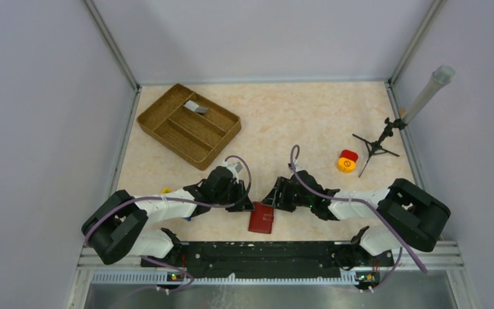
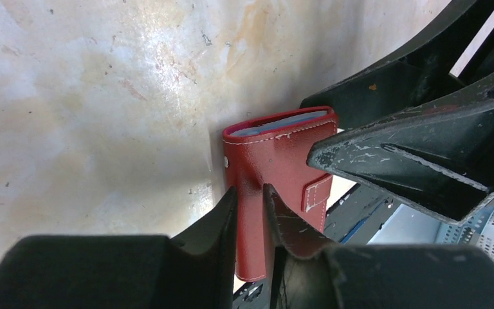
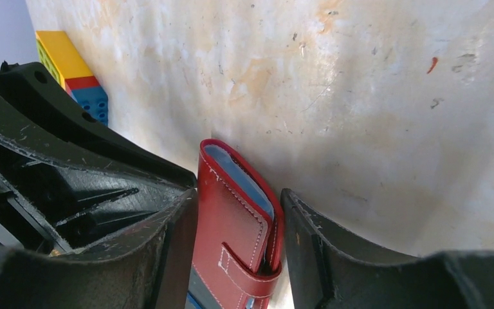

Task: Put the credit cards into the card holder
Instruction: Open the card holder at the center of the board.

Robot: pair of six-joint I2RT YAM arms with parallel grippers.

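The red card holder (image 1: 261, 220) lies near the table's front edge, between both arms. My left gripper (image 1: 247, 205) is slightly open at one edge of the holder (image 2: 276, 161), its jaws (image 2: 251, 188) not yet pinching the red leather. My right gripper (image 1: 274, 201) straddles the other end of the holder (image 3: 231, 222), its jaws (image 3: 239, 193) against both faces. The strap is tucked in. Blue-grey card edges (image 3: 241, 177) show inside the holder, also in the left wrist view (image 2: 283, 123). One grey credit card (image 1: 196, 107) lies in the brown tray (image 1: 157, 101).
A yellow-red-blue toy block (image 3: 74, 67) lies behind the left arm. A yellow and red object (image 1: 347, 161) and a small black tripod (image 1: 376, 145) holding a clear tube stand at the right. Walls enclose the table.
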